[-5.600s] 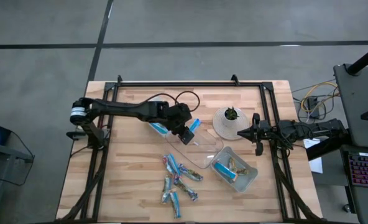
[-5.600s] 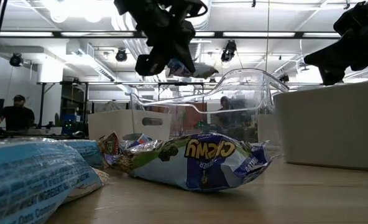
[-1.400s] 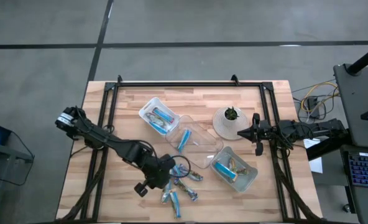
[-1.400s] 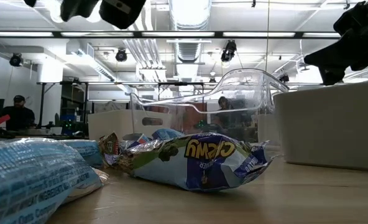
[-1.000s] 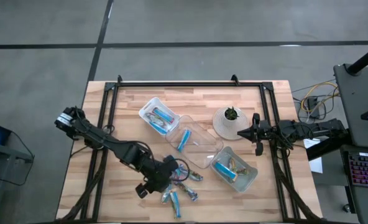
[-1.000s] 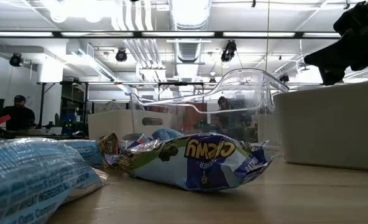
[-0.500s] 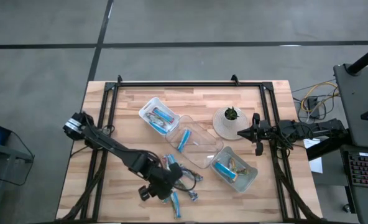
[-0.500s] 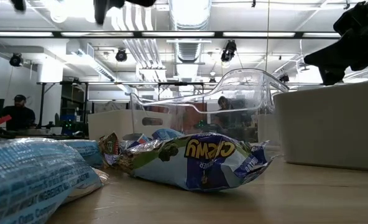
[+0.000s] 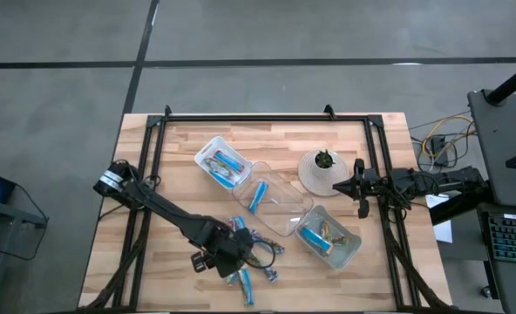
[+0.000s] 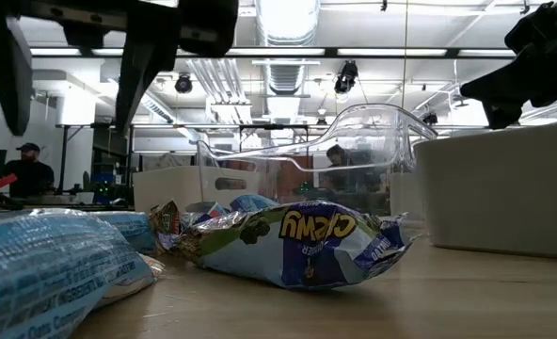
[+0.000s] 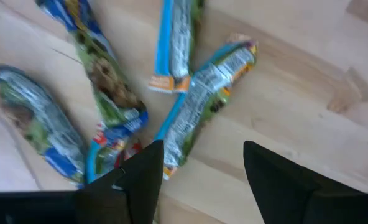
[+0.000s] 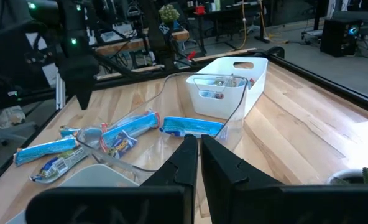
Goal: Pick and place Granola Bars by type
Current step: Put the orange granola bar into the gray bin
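Foil-wrapped granola bars [image 9: 251,255] lie loose in a heap on the near middle of the wooden table [image 9: 175,166], and I have the left gripper [image 9: 229,262] low over the heap's left edge, fingers spread wide with nothing between them; I judge this placing is to straddle one bar for the next pick. In the left wrist view a silvery-blue bar [image 11: 202,99] lies just ahead of the gap between the fingers, which supports that reading. Right of the heap, three plastic trays stand in a diagonal row: the far-left tray [image 9: 220,162] and the middle tray [image 9: 271,202] each hold bright blue bars, and the near-right tray [image 9: 332,240] holds mixed wrappers, so sorting is part done. A small potted plant [image 9: 323,166] stands beyond them. At the table's right edge the right gripper [image 9: 359,187] waits, fingers closed and empty. Against the picture half a second back, the left gripper has dropped into the low view and edged onto the heap; bars and trays have not shifted.
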### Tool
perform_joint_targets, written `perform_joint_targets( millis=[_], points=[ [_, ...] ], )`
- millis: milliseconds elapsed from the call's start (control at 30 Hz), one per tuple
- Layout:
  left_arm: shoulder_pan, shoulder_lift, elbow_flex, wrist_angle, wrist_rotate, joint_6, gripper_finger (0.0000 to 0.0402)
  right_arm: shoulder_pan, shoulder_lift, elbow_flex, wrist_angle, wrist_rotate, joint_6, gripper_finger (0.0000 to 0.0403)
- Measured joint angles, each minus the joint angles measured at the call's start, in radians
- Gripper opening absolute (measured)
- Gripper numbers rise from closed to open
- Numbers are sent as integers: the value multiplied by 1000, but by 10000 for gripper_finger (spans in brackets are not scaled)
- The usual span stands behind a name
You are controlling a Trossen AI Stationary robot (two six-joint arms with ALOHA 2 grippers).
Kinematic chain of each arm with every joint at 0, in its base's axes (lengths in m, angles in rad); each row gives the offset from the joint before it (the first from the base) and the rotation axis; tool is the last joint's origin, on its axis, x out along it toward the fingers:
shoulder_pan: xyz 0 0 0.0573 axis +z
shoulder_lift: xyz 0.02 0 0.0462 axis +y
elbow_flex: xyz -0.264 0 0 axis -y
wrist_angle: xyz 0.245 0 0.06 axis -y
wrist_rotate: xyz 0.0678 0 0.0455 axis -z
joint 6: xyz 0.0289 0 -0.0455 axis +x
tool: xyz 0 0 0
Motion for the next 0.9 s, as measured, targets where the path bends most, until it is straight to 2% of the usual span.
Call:
perform_joint_targets(
  millis=[233, 367, 500, 900],
  points=[
    [0, 20, -2, -22, -5, 8, 203, 0, 0, 0, 0, 0, 0, 13],
    [-1, 36, -3, -28, -14, 97, 203, 0, 0, 0, 0, 0, 0, 13],
    [-25, 46, -4, -31, -74, 184, 203, 0, 0, 0, 0, 0, 0, 13],
    [-45, 67, -5, 10, -86, 276, 202, 0, 0, 0, 0, 0, 0, 13]
  ],
)
